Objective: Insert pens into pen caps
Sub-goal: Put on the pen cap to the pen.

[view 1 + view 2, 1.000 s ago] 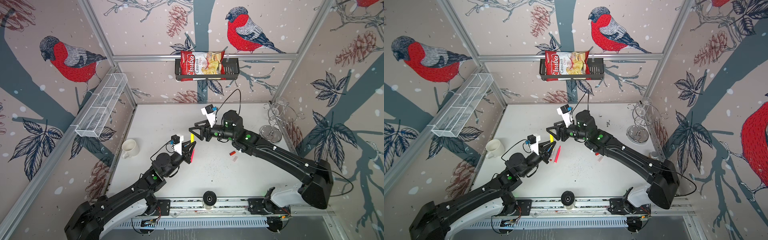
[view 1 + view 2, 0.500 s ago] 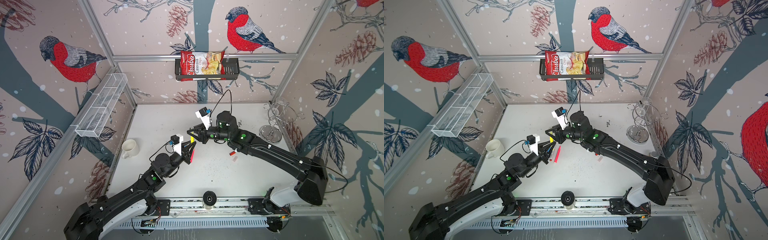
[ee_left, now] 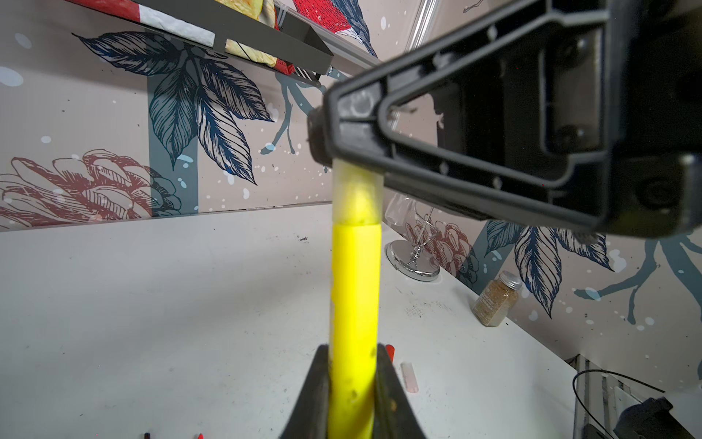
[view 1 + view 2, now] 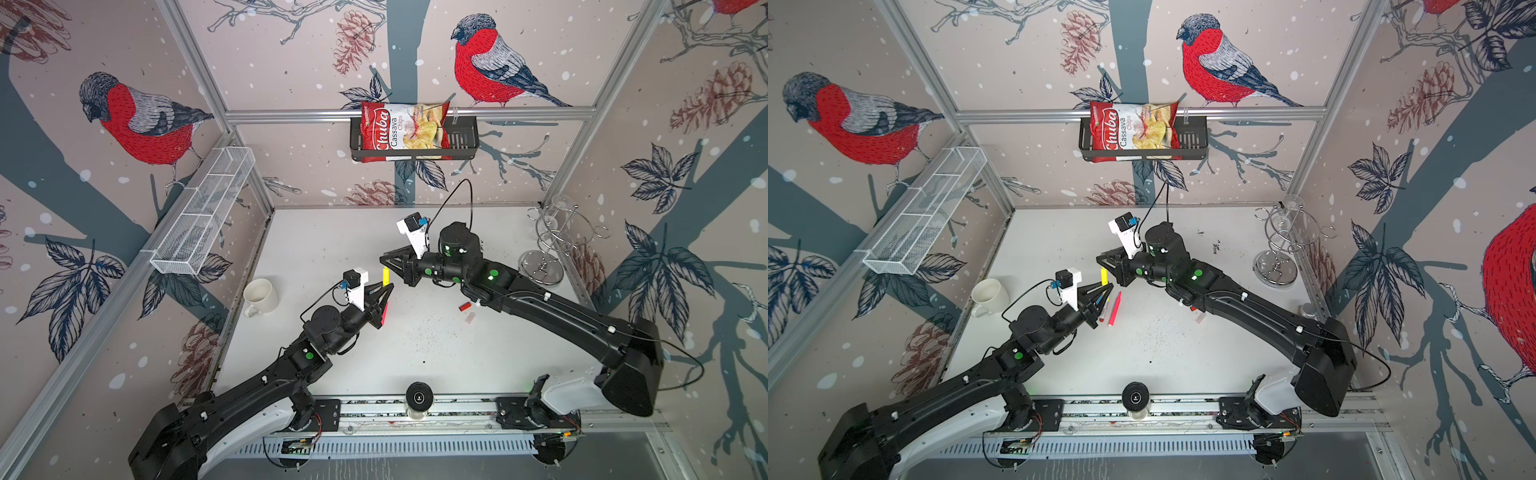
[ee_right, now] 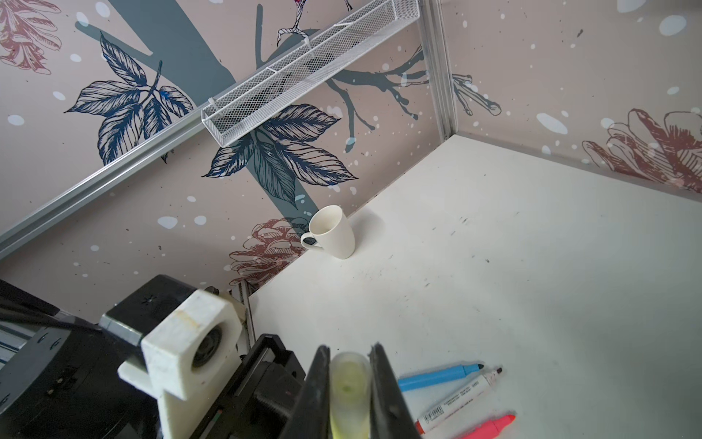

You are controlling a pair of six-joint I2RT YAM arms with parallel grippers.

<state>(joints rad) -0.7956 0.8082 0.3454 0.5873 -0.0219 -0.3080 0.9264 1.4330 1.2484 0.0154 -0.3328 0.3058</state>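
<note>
Left gripper, top views: in both top views the left gripper (image 4: 387,287) is closed tight on the yellow pen (image 4: 385,276). The pen pokes up out of its tips.
Right gripper, top views: the right gripper (image 4: 384,264) meets the top end of that pen, tip to tip with the left gripper.
Other pens, top view: a pink pen (image 4: 1115,309) and a white pen with red ends (image 4: 1105,307) lie flat on the table (image 4: 1163,353), just beside the left gripper.
Loose caps, top view: a red cap (image 4: 464,306) and a whitish cap (image 4: 470,318) lie side by side in front and to the right of the right gripper, close to its arm.
Chip bag, top views: a bag (image 4: 403,131) sits in a black basket (image 4: 463,137) on the wall, far past both grippers. It says "Chuba Cassava Chips".
Mug, top views: a white mug (image 4: 259,294) stands well apart from the left gripper, by the side wall.
Left wrist view, pen: the yellow pen stands between the closed jaws. A see-through cap (image 3: 357,190) sits on its far end, touching the yellow body.
Left wrist view, right gripper: its black fingers (image 3: 361,129) hold the top of that cap.
Right wrist view, grip: the right gripper pinches the see-through cap, and yellow shows inside the cap.
Right wrist view, pens: a blue pen (image 5: 440,376), the white pen and the pink pen lie side by side on the table, just past the jaws.
Right wrist view, writing: the white pen has a barcode and small print, too small to read.
</note>
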